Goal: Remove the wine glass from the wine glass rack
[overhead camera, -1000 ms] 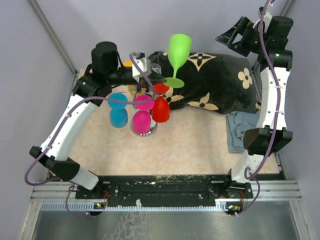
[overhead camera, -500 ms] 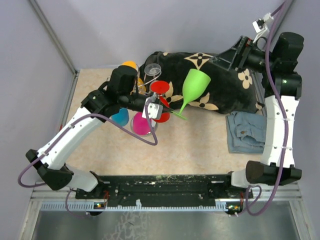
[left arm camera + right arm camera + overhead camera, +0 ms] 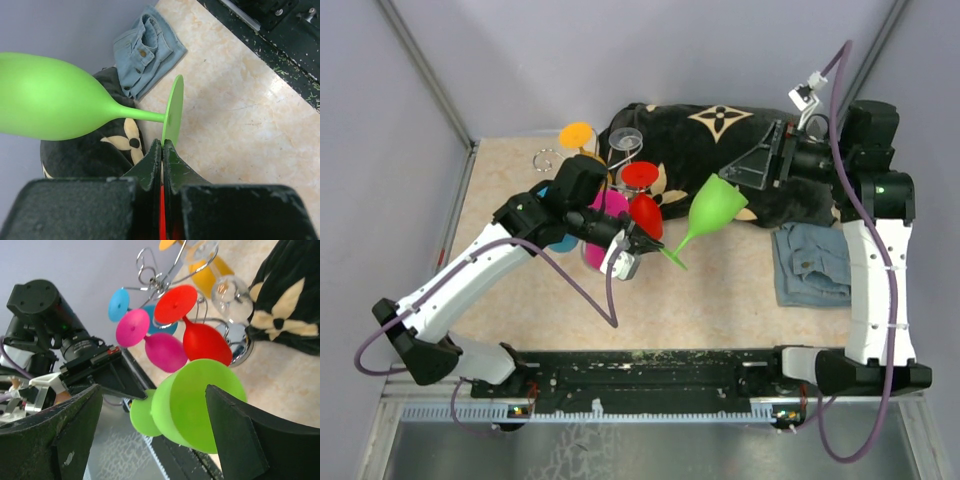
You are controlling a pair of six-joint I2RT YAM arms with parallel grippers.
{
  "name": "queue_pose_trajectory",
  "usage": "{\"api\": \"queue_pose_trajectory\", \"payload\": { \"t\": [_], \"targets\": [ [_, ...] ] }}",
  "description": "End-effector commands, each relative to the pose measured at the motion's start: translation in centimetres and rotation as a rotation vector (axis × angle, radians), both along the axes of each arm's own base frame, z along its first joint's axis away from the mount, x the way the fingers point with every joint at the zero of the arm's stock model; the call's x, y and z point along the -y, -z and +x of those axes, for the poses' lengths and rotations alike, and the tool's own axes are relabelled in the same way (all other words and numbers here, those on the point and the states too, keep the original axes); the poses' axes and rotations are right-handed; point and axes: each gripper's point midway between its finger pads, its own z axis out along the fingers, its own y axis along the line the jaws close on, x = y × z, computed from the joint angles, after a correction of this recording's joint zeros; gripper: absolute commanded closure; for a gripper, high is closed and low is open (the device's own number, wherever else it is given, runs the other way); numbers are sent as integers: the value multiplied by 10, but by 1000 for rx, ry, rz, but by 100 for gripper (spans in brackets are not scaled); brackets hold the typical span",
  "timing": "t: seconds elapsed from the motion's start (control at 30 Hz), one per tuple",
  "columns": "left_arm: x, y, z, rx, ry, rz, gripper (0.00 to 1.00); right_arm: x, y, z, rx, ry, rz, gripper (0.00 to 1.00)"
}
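The left gripper's (image 3: 162, 146) jaws are pinched on the foot rim of the green wine glass (image 3: 50, 100), which is held sideways, clear of the wine glass rack (image 3: 150, 270) near the counter's far-left corner. The right gripper's (image 3: 152, 390) jaws are spread about the bowl; contact cannot be told. The rack's base is largely hidden.

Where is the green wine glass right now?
Top view, centre: the green wine glass is off the wine glass rack, just right of it, foot pinched by the left hand, bowl toward the open right hand.

The wine glass (image 3: 50, 107) looks matt plastic; the wine glass rack (image 3: 244, 351), shiny metal.
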Motion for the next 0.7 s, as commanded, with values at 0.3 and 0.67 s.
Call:
{"api": "queue_pose_trajectory", "payload": {
  "t": [0.3,0.67],
  "targets": [
    [3,1,-4,169,95,-27,100,-7,53,-51,-140,-31,-106,24],
    [12,-6,15,310,42,-98,74,-24,44,-73,-115,-163,-80,100]
  ]
}}
